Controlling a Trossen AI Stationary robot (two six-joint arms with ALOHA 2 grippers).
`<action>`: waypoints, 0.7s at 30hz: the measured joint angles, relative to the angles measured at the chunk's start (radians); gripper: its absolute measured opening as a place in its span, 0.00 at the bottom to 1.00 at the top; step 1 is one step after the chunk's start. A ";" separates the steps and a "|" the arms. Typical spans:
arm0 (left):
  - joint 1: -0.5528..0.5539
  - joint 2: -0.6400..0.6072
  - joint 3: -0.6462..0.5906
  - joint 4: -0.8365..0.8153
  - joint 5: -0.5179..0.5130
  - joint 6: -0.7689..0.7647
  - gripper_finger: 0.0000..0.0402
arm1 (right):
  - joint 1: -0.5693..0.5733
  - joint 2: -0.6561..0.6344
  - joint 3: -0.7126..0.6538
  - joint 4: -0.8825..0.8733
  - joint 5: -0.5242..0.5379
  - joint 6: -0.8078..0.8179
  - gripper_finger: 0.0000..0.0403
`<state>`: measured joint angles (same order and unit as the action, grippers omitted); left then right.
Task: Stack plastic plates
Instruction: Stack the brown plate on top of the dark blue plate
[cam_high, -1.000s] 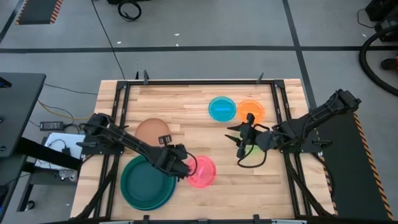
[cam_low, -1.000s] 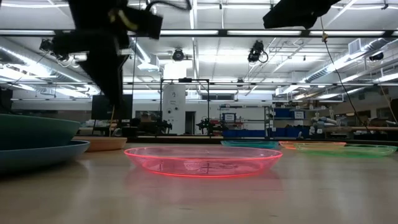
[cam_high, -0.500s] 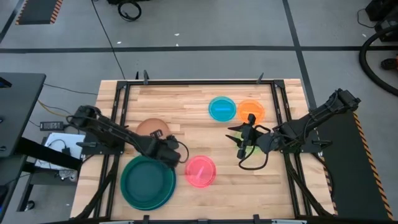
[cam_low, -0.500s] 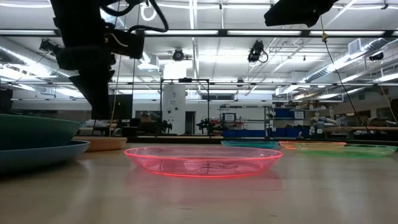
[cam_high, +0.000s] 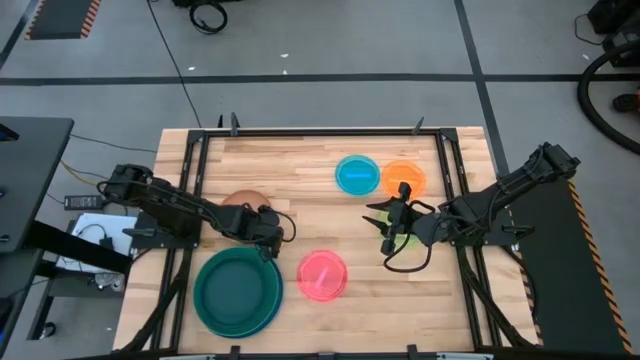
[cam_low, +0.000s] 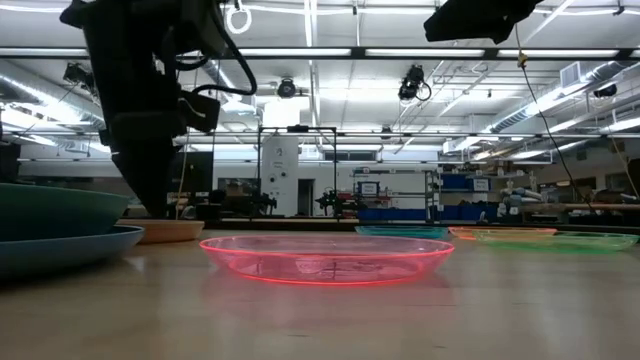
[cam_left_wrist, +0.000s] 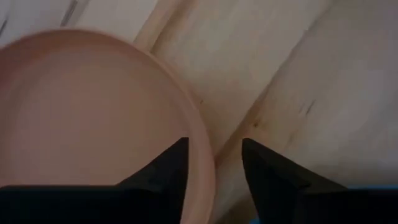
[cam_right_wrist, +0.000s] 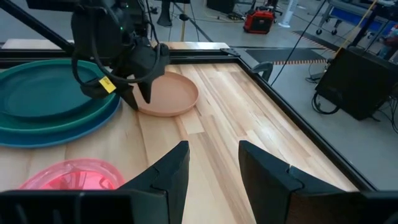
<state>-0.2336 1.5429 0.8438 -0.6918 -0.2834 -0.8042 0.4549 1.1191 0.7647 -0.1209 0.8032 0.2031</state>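
Left gripper: low over the table, fingers spread a little with nothing clamped; in its wrist view one finger stands over the inside of the tan plate and the other outside, so the rim runs through the gap.
Tan plate: partly under this gripper, its edge between the fingers, most of it toward the arm's base side.
Stack of big plates: just beside the left gripper, toward the front table edge; a dark teal plate sits nested on a wider one.
Pink plate: near the left gripper, alone on the wood, between the two grippers and nearer the front.
Right gripper: hanging above the table, fingers apart, empty.
Green plate: mostly hidden under the right gripper.
Orange plate: just behind the right gripper, touching or nearly touching the cyan plate.
Table: wooden top, all plates resting on it.
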 joint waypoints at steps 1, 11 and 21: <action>0.004 0.000 -0.006 0.002 0.000 0.000 0.41 | 0.000 0.000 0.000 0.000 0.000 0.000 0.37; 0.022 0.001 -0.051 0.020 0.011 0.005 0.35 | 0.000 0.000 0.000 -0.002 0.000 -0.002 0.37; 0.000 0.001 -0.053 0.019 0.028 0.035 0.08 | 0.000 0.000 0.000 -0.005 -0.001 -0.004 0.37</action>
<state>-0.2339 1.5440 0.7906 -0.6724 -0.2551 -0.7688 0.4549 1.1191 0.7647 -0.1259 0.8021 0.1993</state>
